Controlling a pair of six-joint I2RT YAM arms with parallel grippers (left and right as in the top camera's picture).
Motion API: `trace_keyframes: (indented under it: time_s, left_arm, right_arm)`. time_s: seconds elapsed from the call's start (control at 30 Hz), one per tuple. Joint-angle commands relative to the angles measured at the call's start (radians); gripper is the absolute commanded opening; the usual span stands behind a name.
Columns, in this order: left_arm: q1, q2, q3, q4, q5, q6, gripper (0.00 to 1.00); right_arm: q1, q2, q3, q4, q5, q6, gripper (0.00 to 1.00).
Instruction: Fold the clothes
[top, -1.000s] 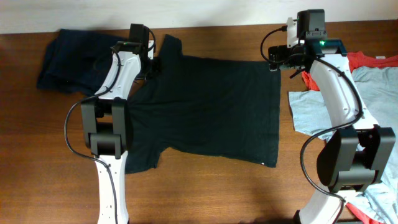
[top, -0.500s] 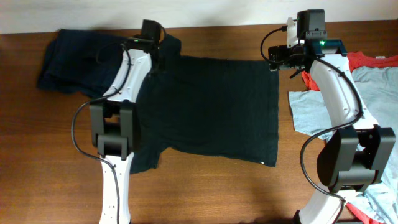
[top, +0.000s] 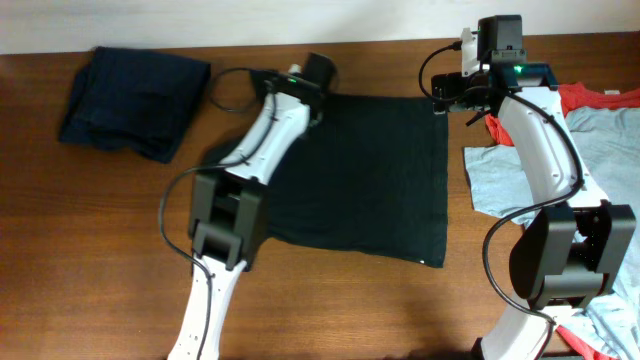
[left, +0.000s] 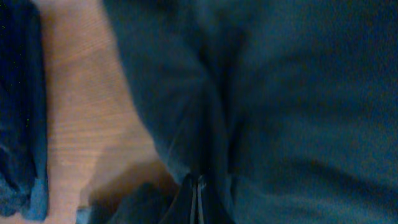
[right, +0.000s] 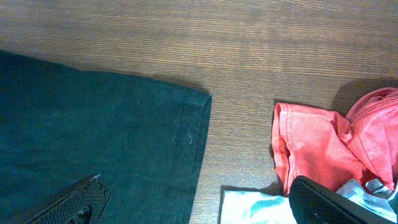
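The black T-shirt (top: 380, 170) lies spread across the middle of the table, its small white label (top: 437, 264) at the front right corner. My left gripper (top: 312, 82) is at the shirt's back edge and shut on a bunch of black cloth (left: 205, 124). It holds the left sleeve side over the shirt body. Its jaws (left: 198, 190) are pressed together on the fabric. My right gripper (top: 440, 100) hovers open over the shirt's back right corner (right: 202, 99). One finger (right: 81, 199) is above the black cloth and the other finger (right: 336, 202) is above the side pile. Nothing is between them.
A dark navy shirt (top: 135, 95) lies bunched at the back left, its edge (left: 18, 112) showing in the left wrist view. On the right lie a red-orange shirt (right: 323, 149) and a light blue-grey shirt (top: 600, 150). Bare wood (right: 236, 37) lies behind the black shirt.
My left gripper has moved right along the back edge, dragging the black shirt's left sleeve over the body. The right arm has not moved.
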Motion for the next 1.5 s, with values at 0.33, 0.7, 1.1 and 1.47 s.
trace_keyframes:
  time_s: [0.33,0.7,1.1,1.47]
  left_arm:
    - [-0.138,-0.020,0.021,-0.044,-0.059,0.028,0.94]
    - [0.031,-0.047,0.126,-0.146,0.254,-0.070,0.99]
    - [0.323,-0.047,0.129,-0.161,0.777,-0.062,0.73]
    - [0.382,-0.042,0.129,-0.248,0.795,0.330,0.79]
  right_arm:
    - [0.005,0.002,0.000,0.000,0.002,0.002,0.99]
    - [0.005,0.002,0.000,0.000,0.002,0.002,0.99]
    - [0.005,0.002,0.000,0.000,0.002,0.002,0.99]
    - [0.005,0.002,0.000,0.000,0.002,0.002,0.99]
